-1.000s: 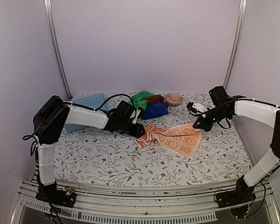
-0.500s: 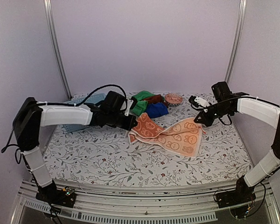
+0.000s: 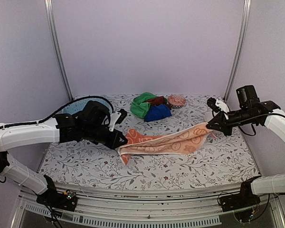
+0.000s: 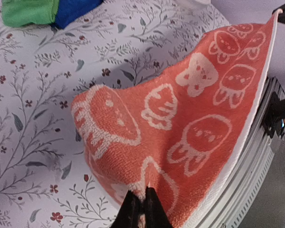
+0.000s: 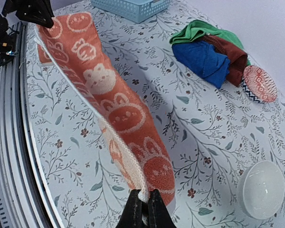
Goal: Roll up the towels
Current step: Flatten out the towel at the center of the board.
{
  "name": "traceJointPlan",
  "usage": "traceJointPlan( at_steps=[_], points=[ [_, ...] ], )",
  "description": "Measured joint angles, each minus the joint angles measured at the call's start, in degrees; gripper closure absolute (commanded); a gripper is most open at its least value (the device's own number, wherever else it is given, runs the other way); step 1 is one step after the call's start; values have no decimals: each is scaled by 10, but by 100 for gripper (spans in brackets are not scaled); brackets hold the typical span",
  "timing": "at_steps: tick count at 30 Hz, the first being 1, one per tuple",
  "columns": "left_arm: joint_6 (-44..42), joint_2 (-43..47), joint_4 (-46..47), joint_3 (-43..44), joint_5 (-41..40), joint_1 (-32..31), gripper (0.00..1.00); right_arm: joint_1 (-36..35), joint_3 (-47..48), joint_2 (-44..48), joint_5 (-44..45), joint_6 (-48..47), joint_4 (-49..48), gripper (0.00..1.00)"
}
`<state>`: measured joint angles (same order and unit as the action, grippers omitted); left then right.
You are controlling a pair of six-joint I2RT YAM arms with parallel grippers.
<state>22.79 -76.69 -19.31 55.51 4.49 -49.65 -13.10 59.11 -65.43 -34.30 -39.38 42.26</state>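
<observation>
Above the worktop [image 3: 190, 164], left tool [image 3: 121, 141] just pinched the orange towel [image 3: 171, 142]; right tool [image 3: 210, 126] pinches too, stretching it for rolling.

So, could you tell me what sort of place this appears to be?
Probably a robot test booth: plain walls and metal posts enclose a floral-covered table, where the left gripper and right gripper stretch an orange towel.
</observation>
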Motion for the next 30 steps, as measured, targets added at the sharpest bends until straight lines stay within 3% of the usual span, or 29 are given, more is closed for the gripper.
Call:
traceJointPlan(
  at_steps=[2, 7, 11, 14, 15, 17, 18, 23, 28, 30],
  points=[
    [4, 0, -35, -7, 14, -14, 75, 0, -17, 18, -9, -14, 26, 98],
    [-14, -18, -65, 30, -5, -14, 63, 26, -17, -38, 65, 17, 7, 98],
    [-38, -73, -66, 77, -18, -7, 62, 107, 26, -150, 144, 72, -23, 98],
    [-51, -91, -66, 60, -8, -11, 63, 137, 33, -165, 162, 92, -38, 98],
    [-56, -92, -64, 45, -1, -14, 60, 138, 33, -162, 160, 98, -38, 98],
    [-62, -90, -63, 16, 14, -24, 45, 135, 33, -159, 151, 103, -41, 97],
    [-68, -89, -63, 2, 21, -34, 43, 134, 33, -159, 147, 105, -42, 98],
    [-105, -85, -57, -17, 12, -139, 46, 131, 11, -145, 128, 109, -53, 98],
    [-174, -142, -47, 65, -19, -228, 55, 131, 0, -142, 113, 112, -55, 97],
    [-205, -178, -36, 100, -22, -245, 64, 131, -1, -141, 110, 113, -57, 97]
  ],
)
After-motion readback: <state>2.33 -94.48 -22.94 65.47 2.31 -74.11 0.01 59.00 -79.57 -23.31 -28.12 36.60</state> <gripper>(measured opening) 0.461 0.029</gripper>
